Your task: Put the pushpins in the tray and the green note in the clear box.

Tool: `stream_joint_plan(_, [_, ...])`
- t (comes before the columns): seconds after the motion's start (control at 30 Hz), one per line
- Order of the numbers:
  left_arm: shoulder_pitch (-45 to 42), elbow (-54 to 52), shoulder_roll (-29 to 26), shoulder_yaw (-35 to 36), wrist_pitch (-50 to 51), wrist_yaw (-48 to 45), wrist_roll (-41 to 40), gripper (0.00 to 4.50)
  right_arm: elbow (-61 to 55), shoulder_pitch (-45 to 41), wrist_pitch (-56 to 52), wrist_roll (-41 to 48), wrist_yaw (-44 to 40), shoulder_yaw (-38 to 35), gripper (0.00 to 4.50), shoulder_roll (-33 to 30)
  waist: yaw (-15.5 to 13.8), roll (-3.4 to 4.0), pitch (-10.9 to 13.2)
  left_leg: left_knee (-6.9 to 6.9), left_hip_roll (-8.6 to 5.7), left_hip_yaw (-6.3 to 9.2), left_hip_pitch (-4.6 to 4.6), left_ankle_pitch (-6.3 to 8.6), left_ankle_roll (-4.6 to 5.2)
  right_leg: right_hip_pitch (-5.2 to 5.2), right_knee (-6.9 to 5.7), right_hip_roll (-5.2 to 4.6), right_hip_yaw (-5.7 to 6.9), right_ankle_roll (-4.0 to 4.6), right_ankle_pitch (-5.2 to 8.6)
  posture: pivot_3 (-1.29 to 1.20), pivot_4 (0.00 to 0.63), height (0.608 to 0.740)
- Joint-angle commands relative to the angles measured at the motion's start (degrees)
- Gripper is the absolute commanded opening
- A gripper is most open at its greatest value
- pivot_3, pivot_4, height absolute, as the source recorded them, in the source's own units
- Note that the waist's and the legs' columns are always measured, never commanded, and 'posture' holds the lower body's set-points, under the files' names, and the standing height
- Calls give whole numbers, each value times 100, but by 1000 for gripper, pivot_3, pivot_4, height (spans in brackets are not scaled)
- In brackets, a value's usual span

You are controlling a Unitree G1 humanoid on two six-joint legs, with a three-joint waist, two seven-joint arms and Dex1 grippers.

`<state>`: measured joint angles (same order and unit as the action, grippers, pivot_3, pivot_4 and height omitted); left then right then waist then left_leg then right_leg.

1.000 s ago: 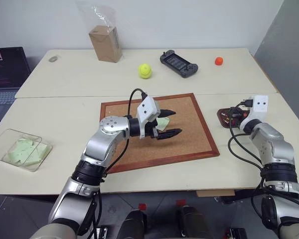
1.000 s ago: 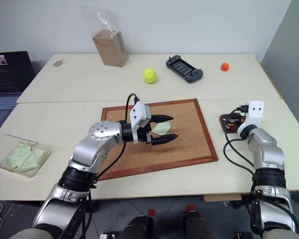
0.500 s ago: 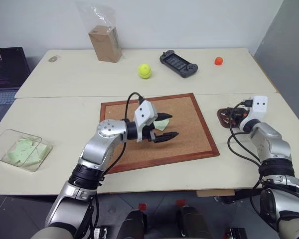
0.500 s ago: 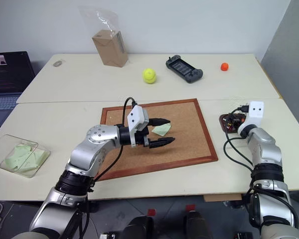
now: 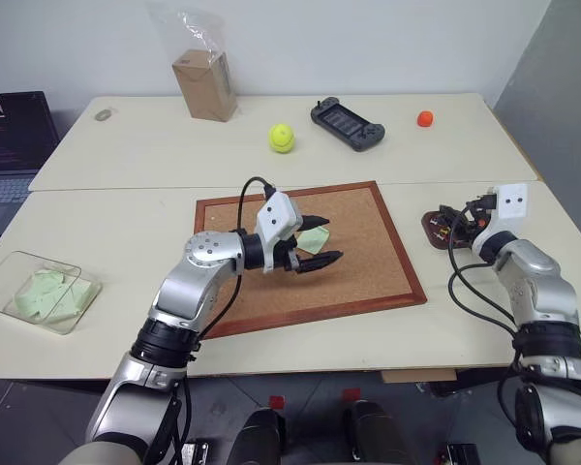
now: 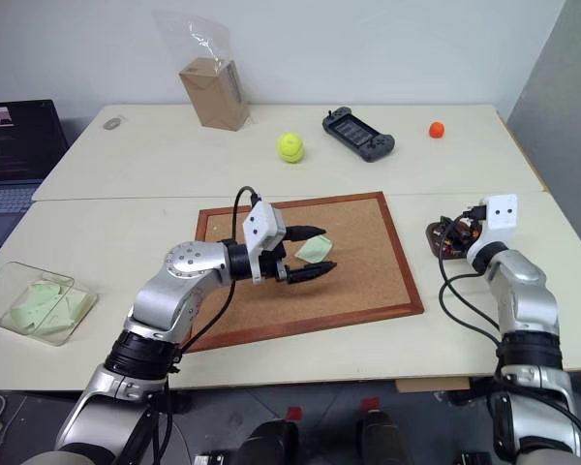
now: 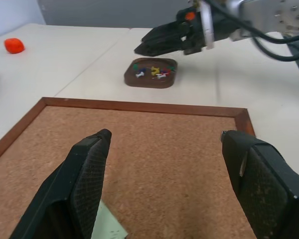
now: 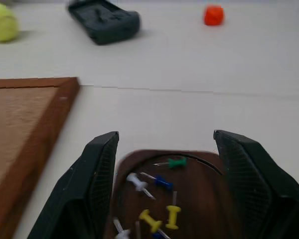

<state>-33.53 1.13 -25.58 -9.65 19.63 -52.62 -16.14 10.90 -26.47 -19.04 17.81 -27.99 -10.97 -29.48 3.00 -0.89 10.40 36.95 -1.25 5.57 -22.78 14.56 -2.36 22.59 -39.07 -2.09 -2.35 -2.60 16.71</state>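
Several pushpins (image 8: 162,199) in yellow, blue, green and white lie in the small reddish-brown tray (image 8: 202,199) on the table's right side. Just above the tray's near side my right gripper (image 8: 165,135) hangs open and empty. The green note (image 5: 315,238) lies flat on the cork board, its corner (image 7: 107,225) showing in the left wrist view. My left gripper (image 5: 330,239) hovers over the note, open, its fingers (image 7: 84,174) to either side and holding nothing. The clear box (image 5: 5,271) sits at the table's left edge with pale green slips inside.
The wood-framed cork board (image 5: 368,281) fills the table's middle. At the back are a yellow-green ball (image 5: 282,138), a dark game controller (image 5: 347,123), a small orange object (image 5: 425,118) and a bagged cardboard box (image 5: 204,82). A laptop (image 5: 10,145) stands at far left.
My right gripper has opened and lifted slightly above the tray. The left gripper has drawn back a little, still open, uncovering more of the green note.
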Motion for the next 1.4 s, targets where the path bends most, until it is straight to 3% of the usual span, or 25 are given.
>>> stream_joint_plan(0.03, [-65, 15, -300, 440, 44, 168, 36, 3741, -1785, 437, -419, 605, -702, 243, 3208, -183, 20, 0, 0, 0, 2, 10, 1, 0, 0, 0, 0, 2, 1, 0, 0, 0, 150, 740])
stream_joint_plan(0.27, [287, 371, -759, 709, -154, 191, 183, 3741, -3234, 808, -1025, 1132, -956, 662, 3208, -119, 1, 0, 0, 5, -2, 28, 11, 0, 0, -16, 2, 0, 3, -1, 0, 0, 150, 740])
stream_joint_plan(0.5, [237, 940, -463, 678, -304, 222, 133, 3741, -3263, 787, -1002, 1037, -828, 878, 3208, 108, -107, -1, 0, 7, -4, 40, 13, 0, 0, -23, 5, -1, 13, -1, 0, 0, 150, 740])
stream_joint_plan(0.9, [-1902, 4885, 509, 229, -2449, -688, 859, 3741, -4106, 1341, -1306, 1184, -796, 978, 3208, -5, -103, -5, 2, 9, -21, 37, 6, 0, 0, -24, 8, 1, 27, -1, 0, 0, 150, 740])
stream_joint_plan(1.23, [-2830, 6759, 980, 216, -3323, -770, 1463, 3741, -4927, 1823, -1759, 1351, -466, 727, 3208, -130, -111, -8, 4, 12, -30, 34, 0, 0, 1, -21, 6, 5, 33, -2, 0, 0, 150, 740])
stream_joint_plan(1.4, [-2982, 7099, 1104, 262, -3416, -673, 1666, 3741, -5282, 1989, -2030, 1516, -291, 588, 4116, -236, -102, -10, 5, 13, -31, 36, -1, 0, 1, -21, 6, 5, 31, -2, 0, 0, 150, 740])
